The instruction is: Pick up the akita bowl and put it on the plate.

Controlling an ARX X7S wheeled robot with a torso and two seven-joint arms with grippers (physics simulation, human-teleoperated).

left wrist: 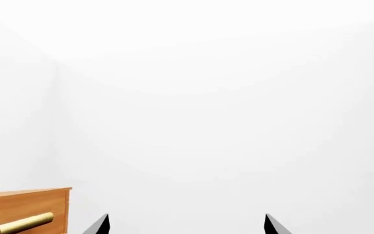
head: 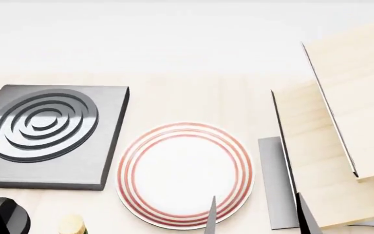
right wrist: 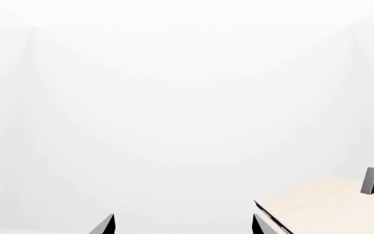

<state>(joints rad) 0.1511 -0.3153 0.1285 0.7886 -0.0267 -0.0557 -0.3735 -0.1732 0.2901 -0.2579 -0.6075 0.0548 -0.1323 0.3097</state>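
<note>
- Right gripper [head: 255, 214]: in head view its two dark fingertips stand apart at the near edge of the tabletop [head: 194, 97]. One tip overlaps the near rim of the plate [head: 184, 174], the other is over the light wooden board [head: 317, 161]. Nothing is between them, so it is spread wide and holds nothing. Right wrist view shows the same: two black tips w/ a wide gap.
- Left gripper [left wrist: 185, 225]: in left wrist view two black tips, well apart, nothing between; also spread and holding nothing. In head view only a dark pointed tip shows at the near left corner, beside a separate black rounded thing.
- Left wrist view has also a brown wooden cabinet corner [left wrist: 25, 209] w/ a brass handle [left wrist: 21, 224]; the rest is white background.
- Plate: white w/ thin red rings, flat on the tabletop, near the middle of the near edge. It carries nothing.
- Burner [head: 44, 134]: square, grey, dark rings, just beside the plate toward the left edge; not touching, as far as I can tell.
- Wooden board: tilted light panels at the right edge, w/ a grey flat sheet [head: 274, 185] under them, near the plate.
- Akita bowl: not visible in any view, so I cannot tell where it is.
- Small yellow-ish round thing [head: 71, 224] at the near edge, left of the plate; too cut off to identify.
</note>
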